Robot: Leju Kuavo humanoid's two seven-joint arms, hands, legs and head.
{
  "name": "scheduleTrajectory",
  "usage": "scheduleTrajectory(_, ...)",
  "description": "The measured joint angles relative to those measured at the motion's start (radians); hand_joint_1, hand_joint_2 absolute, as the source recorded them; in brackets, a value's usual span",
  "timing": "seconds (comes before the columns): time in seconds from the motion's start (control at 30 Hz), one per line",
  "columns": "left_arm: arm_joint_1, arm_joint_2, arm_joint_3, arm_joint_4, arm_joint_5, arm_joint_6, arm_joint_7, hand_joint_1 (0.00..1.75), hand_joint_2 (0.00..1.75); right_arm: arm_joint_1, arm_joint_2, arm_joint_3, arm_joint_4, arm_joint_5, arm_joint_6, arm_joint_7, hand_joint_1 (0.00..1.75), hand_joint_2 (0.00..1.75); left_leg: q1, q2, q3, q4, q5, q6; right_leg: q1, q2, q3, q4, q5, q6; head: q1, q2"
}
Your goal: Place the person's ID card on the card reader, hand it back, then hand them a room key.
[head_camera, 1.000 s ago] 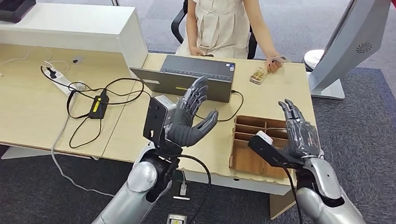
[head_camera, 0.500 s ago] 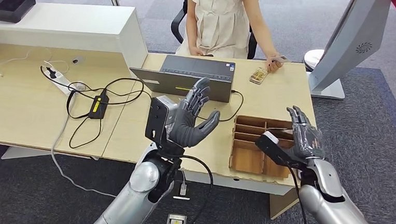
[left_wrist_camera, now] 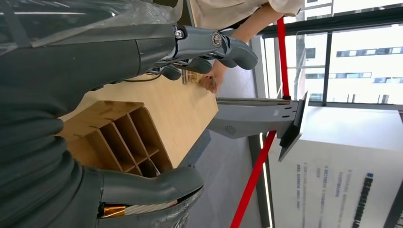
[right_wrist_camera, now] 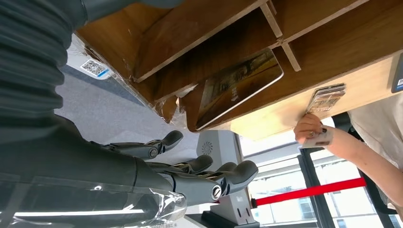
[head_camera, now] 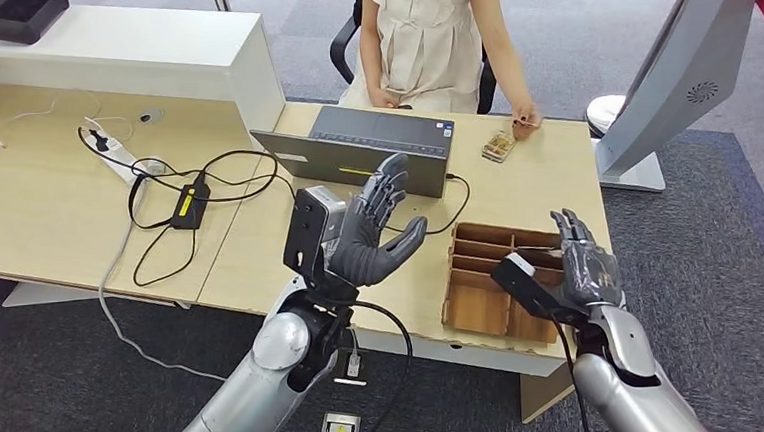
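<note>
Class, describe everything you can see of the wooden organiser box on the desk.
The box is open-topped, of thin brown board that looks like plywood, split by slats into several compartments. It sits flat on the desk near its front edge, right of the laptop. One compartment holds a card with a printed picture, leaning on a divider. The right hand hovers over its right end, fingers apart, holding nothing.
</note>
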Motion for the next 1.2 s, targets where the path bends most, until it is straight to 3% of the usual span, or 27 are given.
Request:
scheduleTrajectory(0.83,-0.001,-0.002,-0.019,0.015,0.006,0.004,-0.006,0.00,1.75,-0.026,0.029,0.004,0.005,-0.011,0.002,-0.020,0.00,1.75,0.000,0.000,0.000,0.000,0.000,0.000,0.000,0.000,0.000,0.000,0.000,0.000,0.000,0.000)
scheduleTrajectory(0.87,-0.001,-0.002,-0.019,0.016,0.006,0.004,-0.006,0.00,1.75,-0.026,0.028,0.004,0.005,-0.011,0.001,-0.020,0.26,1.75,0.000,0.000,0.000,0.000,0.000,0.000,0.000,0.000,0.000,0.000,0.000,0.000,0.000,0.000)
scheduleTrajectory(0.97,-0.001,-0.002,-0.019,0.017,0.006,0.004,-0.006,0.00,1.75,-0.026,0.028,0.004,0.005,-0.011,0.001,-0.020,1.57,1.75,0.000,0.000,0.000,0.000,0.000,0.000,0.000,0.000,0.000,0.000,0.000,0.000,0.000,0.000)
scheduleTrajectory(1.0,-0.001,-0.002,-0.020,0.018,0.005,0.004,-0.006,0.00,1.75,-0.026,0.028,0.004,0.005,-0.013,0.002,-0.020,1.75,1.75,0.000,0.000,0.000,0.000,0.000,0.000,0.000,0.000,0.000,0.000,0.000,0.000,0.000,0.000)
scheduleTrajectory(1.2,-0.001,-0.002,-0.020,0.019,0.004,0.004,-0.006,0.00,1.75,-0.026,0.028,0.005,0.005,-0.029,0.017,-0.022,1.75,1.75,0.000,0.000,0.000,0.000,0.000,0.000,0.000,0.000,0.000,0.000,0.000,0.000,0.000,0.000)
